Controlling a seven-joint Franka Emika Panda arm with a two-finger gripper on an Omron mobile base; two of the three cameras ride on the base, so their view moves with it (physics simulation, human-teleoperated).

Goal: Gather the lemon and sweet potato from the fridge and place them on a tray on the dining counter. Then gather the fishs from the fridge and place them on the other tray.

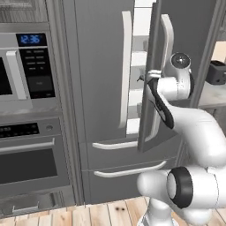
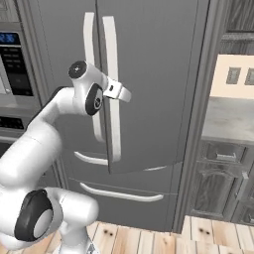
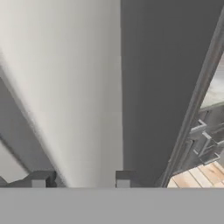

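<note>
The grey fridge (image 1: 101,66) (image 2: 158,74) stands straight ahead. Its right door is ajar, and white shelves (image 1: 137,57) show in the gap. My gripper (image 3: 81,179) (image 2: 118,92) is at that door's pale vertical handle (image 3: 78,87) (image 2: 110,59) (image 1: 167,35), about mid-height. In the hand view the handle fills the space between the two fingertips (image 3: 124,179), so the gripper is shut on it. The left door is closed, as are both drawers below. The lemon, sweet potato, fishs, both trays and the dining counter are out of view.
A microwave (image 1: 26,66) and a wall oven (image 1: 31,159) are built in left of the fridge. On the right is a counter with a dark toaster (image 1: 216,73) over grey cabinets (image 2: 223,183). The floor is light wood (image 1: 101,214).
</note>
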